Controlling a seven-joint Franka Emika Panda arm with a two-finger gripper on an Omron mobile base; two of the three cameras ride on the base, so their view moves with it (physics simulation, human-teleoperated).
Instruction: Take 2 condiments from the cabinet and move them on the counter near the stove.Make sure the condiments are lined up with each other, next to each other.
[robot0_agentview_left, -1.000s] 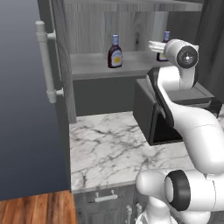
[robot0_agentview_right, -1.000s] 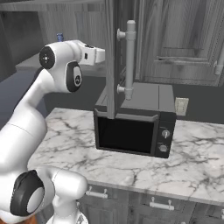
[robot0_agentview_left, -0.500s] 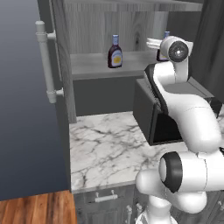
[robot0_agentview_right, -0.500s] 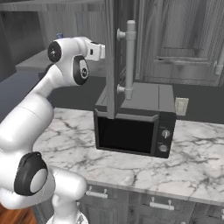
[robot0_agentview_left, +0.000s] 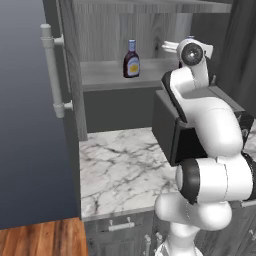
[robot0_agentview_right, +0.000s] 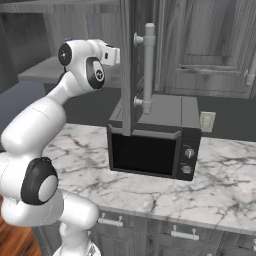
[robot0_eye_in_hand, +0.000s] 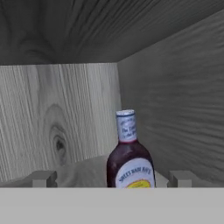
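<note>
Low in the hand view, the gripper (robot0_eye_in_hand: 111, 178) has its fingertips (robot0_eye_in_hand: 43, 178) spread wide apart and empty, lined up to straddle the near sauce bottle (robot0_eye_in_hand: 130, 154) standing upright between them. The cabinet (robot0_agentview_left: 107, 75) holds 2 bottles; the other bottle (robot0_agentview_left: 131, 59) stands at upper centre of the left base view.

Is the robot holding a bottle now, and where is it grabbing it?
No, nothing is held. In the hand view a bottle stands upright on the cabinet shelf, between the open gripper's fingertips but apart from them.
</note>
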